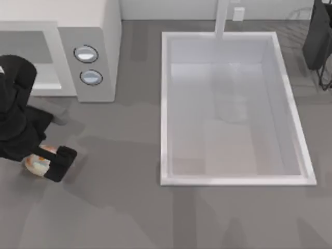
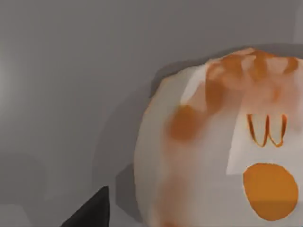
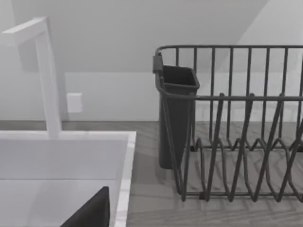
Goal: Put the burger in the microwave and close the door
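The burger (image 1: 35, 165), a pale cream bun with orange patches, lies on the grey counter near the left edge, in front of the microwave (image 1: 96, 31). My left gripper (image 1: 45, 163) is down over it and open, one black finger (image 1: 62, 161) on its right side. The left wrist view looks at the burger (image 2: 218, 156) from very close, with one fingertip (image 2: 92, 213) beside it. The microwave's cavity (image 1: 44, 75) faces the counter, partly covered by my left arm. The door is out of view. My right gripper (image 1: 317, 36) is parked at the far right, open.
A white sink basin (image 1: 165, 104) with a faucet (image 1: 222, 18) takes up the middle and right of the counter. A dark dish rack (image 3: 236, 142) with a cutlery cup (image 3: 177, 113) stands right of the sink. Two knobs (image 1: 86, 53) mark the microwave's panel.
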{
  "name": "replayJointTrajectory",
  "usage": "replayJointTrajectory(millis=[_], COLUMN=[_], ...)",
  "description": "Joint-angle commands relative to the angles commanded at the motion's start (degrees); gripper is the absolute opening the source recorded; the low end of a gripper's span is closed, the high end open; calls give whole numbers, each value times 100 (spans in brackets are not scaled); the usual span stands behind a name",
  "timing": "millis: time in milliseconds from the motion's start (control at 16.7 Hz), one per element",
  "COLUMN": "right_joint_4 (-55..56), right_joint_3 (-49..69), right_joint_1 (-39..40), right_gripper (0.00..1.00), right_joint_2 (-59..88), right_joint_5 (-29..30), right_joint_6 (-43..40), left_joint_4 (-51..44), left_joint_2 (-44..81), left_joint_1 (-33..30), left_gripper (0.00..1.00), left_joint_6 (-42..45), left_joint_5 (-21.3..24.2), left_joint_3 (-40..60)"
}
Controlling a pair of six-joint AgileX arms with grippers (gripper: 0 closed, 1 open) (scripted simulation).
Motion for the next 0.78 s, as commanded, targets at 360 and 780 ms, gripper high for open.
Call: replayJointTrajectory(millis=[360, 780], right_joint_4=[0, 0], right_joint_3=[0, 0], right_joint_1=[0, 0], right_gripper=[100, 100], right_joint_2=[0, 0], right_joint_5=[0, 0], right_joint_6=[0, 0], left_joint_4=[479, 482], left_joint_2=[647, 657], left_joint_1=[-81, -82], left_gripper=[100, 77], left_joint_6=[-78, -79], left_joint_5=[-8, -8], left_joint_3=[201, 209])
